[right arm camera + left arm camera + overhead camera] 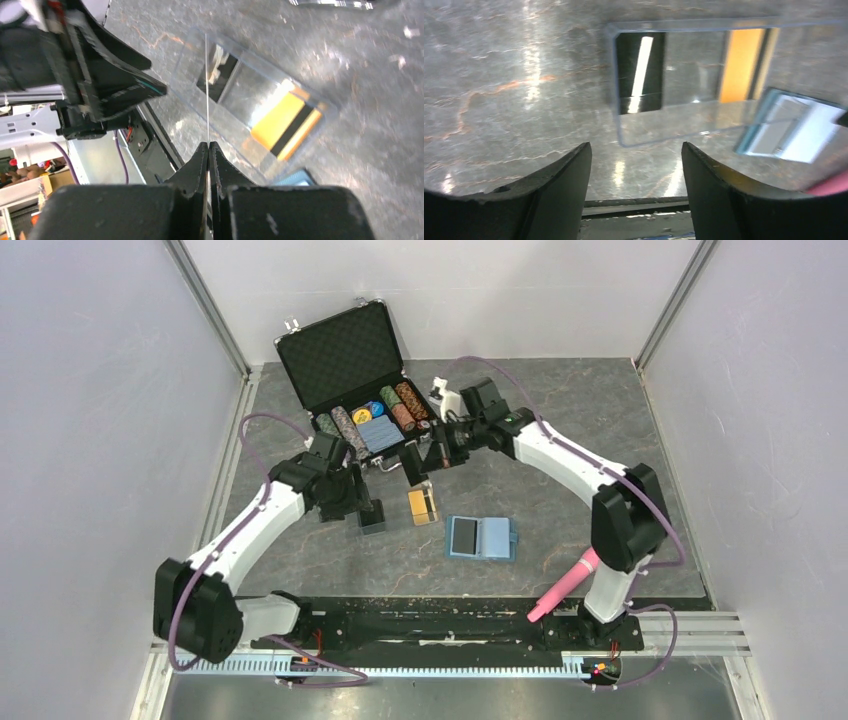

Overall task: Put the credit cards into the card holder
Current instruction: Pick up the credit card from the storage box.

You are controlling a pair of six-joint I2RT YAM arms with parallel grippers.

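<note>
A clear plastic box lies at mid-table with a gold-orange credit card in it. From the wrist views it holds a gold, black-striped card and a black card. My right gripper is shut on another black card, held over the box. My left gripper hangs open and empty just left of the box. The teal card holder lies open to the right, with a dark card on its left half.
An open black chip briefcase with rows of poker chips stands at the back, just behind both grippers. A pink tool lies by the right arm's base. The left arm is close on the right gripper's left side.
</note>
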